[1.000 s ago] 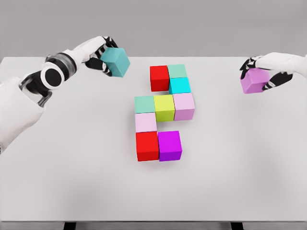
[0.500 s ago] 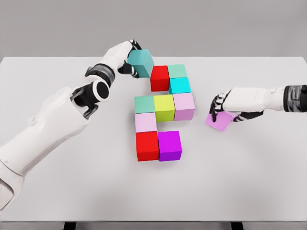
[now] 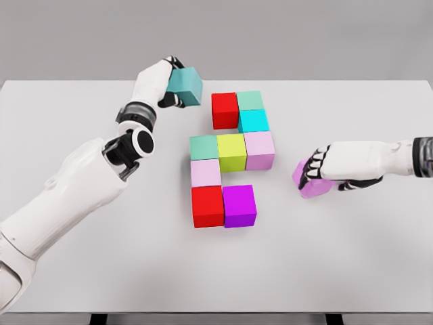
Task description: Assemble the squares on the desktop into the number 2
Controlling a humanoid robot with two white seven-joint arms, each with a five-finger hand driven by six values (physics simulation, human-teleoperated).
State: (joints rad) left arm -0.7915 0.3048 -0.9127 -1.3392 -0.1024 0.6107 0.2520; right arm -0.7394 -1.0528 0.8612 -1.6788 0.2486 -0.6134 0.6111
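Several coloured cubes sit joined at mid-table: a red cube [image 3: 224,110], mint cube [image 3: 250,101] and cyan cube [image 3: 254,121] on top, then a green cube [image 3: 203,147], yellow cube [image 3: 231,151] and lilac cube [image 3: 259,149], a pale pink cube [image 3: 206,173], and a red cube [image 3: 208,206] beside a purple cube [image 3: 239,205]. My left hand [image 3: 164,82] is shut on a teal cube [image 3: 186,86], held left of the top red cube. My right hand [image 3: 318,170] is shut on a pink-violet cube [image 3: 310,185], low over the table to the right of the group.
The white table [image 3: 338,257] spreads wide around the cubes. Its back edge runs just behind the teal cube, and its front edge lies near the picture's bottom.
My left hand drew the teal cube a little left, away from the top red cube. My right hand lowered the pink-violet cube slightly nearer the table's front.
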